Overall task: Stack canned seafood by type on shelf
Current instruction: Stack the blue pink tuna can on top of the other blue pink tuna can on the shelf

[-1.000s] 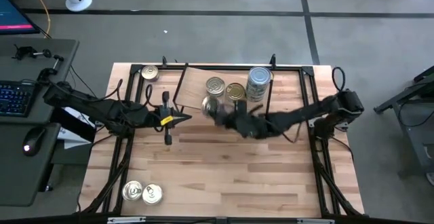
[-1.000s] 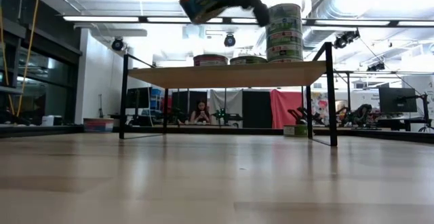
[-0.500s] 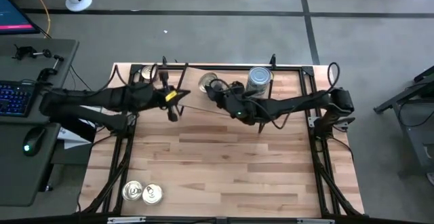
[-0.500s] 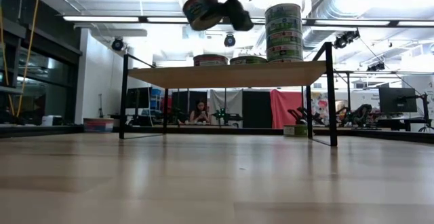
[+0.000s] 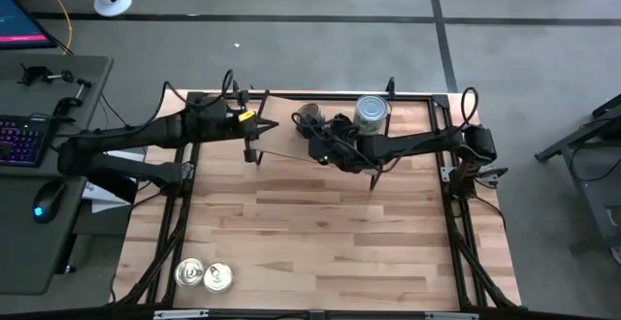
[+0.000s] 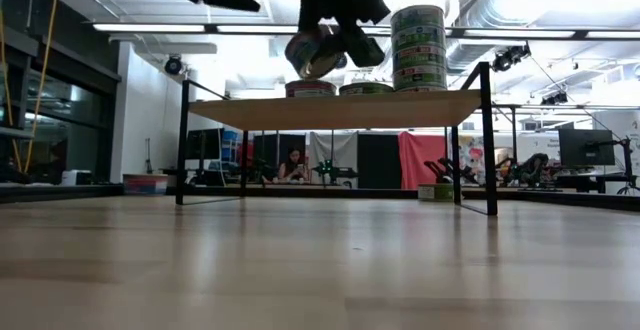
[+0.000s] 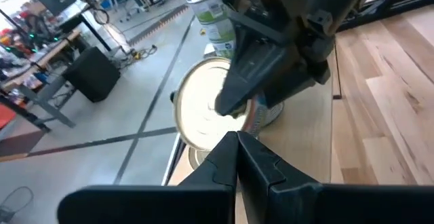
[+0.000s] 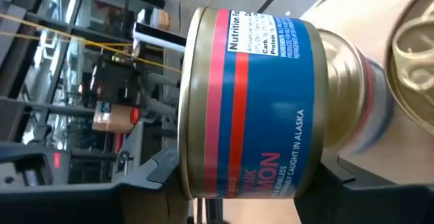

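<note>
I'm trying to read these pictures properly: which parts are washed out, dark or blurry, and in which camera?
Low view: bright ceiling lights behind turn the right hand and its blue-and-red labelled round tin into near silhouettes. Left wrist view: the tin's pale flat end is glared white, and the left hand up close is soft. Right wrist view: the label is sharp and the room behind blurred.
</note>
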`<state>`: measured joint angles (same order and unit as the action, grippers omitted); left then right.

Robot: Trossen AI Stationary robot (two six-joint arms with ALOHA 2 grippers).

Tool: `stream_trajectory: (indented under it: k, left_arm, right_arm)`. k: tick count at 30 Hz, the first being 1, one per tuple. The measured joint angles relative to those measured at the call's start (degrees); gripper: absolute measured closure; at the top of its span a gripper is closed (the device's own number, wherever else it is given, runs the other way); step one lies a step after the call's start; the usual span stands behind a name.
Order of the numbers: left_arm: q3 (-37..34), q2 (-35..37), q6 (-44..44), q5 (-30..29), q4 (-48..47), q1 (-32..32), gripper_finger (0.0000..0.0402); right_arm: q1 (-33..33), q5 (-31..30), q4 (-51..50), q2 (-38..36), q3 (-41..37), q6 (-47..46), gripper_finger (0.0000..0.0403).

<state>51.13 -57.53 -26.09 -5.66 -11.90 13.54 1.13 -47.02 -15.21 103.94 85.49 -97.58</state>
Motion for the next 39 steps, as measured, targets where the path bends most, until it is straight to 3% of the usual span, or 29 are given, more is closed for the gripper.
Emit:
stream_trajectory:
  k: [13, 31, 39]
  left_arm:
    - [-0.02, -6.23, 2.02, 3.75, 5.54, 2.62, 0.0401]
    - [-0.04, -6.32, 4.58, 3.57, 5.74, 2.62, 0.0401]
    - [-0.04, -6.32, 4.56, 3.55, 5.61, 2.62, 0.0401]
  right_arm:
    - [-1.90, 1.18, 0.23, 0.13, 0.00, -0.02, 0.0212]
    - [-1.90, 2.36, -0.79, 0.15, 0.00, 0.02, 0.0200]
    - [-1.90, 2.44, -0.87, 0.15, 0.00, 2.12, 0.0137]
